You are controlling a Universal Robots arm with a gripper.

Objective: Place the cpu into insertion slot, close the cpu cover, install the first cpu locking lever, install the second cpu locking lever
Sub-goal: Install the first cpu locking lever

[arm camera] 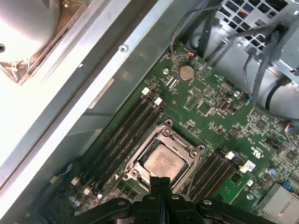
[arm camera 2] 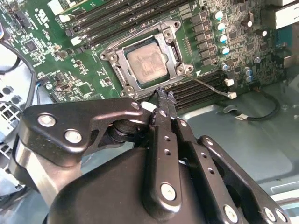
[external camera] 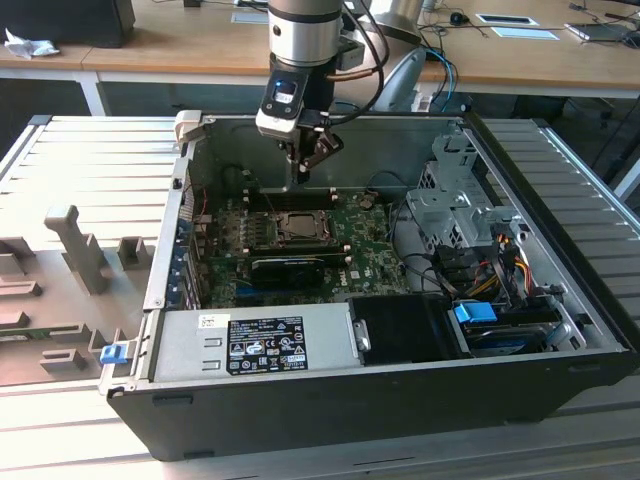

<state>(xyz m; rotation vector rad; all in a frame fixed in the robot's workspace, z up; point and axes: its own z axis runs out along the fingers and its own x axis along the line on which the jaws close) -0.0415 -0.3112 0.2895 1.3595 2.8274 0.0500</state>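
Inside an open computer case (external camera: 300, 420) that lies on a slatted metal table (external camera: 90, 160), we see the arm (external camera: 300, 40) reaching down over the green circuit board (external camera: 365, 235). The gripper (external camera: 303, 175) hangs over the board near the far wall of the case, close to the socket (external camera: 298, 228).

In both wrist views the gripper (arm camera 2: 162, 93) (arm camera: 161, 181) has its two black fingers (arm camera 2: 164, 135) pressed together, with nothing held between them. Its tips point at the edge of the socket (arm camera 2: 122, 74) (arm camera: 140, 158), just beside the metal rim. We cannot tell how high above the board they stand.

The chip (arm camera 2: 146, 63) (arm camera: 163, 161) sits in the socket, flat, with its silvery-grey top facing up. The cover plate (arm camera 2: 174, 46) (arm camera: 180, 142) lies down around it, and the chip shows through its square window. A thin wire lever (arm camera 2: 133, 36) runs along one side of the plate. It looks laid close against the frame, though we cannot say whether it is latched.

Rows of long black memory slots (arm camera: 126, 135) (arm camera 2: 201, 88) flank the socket on two opposite sides. In the first wrist view a round coin battery (arm camera: 186, 72) sits on the board well apart from the socket, towards a bundle of dark cables (arm camera: 261, 60). In the exterior view a long black card (external camera: 290, 268) lies just in front of the socket, and a grey power supply (external camera: 255, 340) fills the near side of the case.
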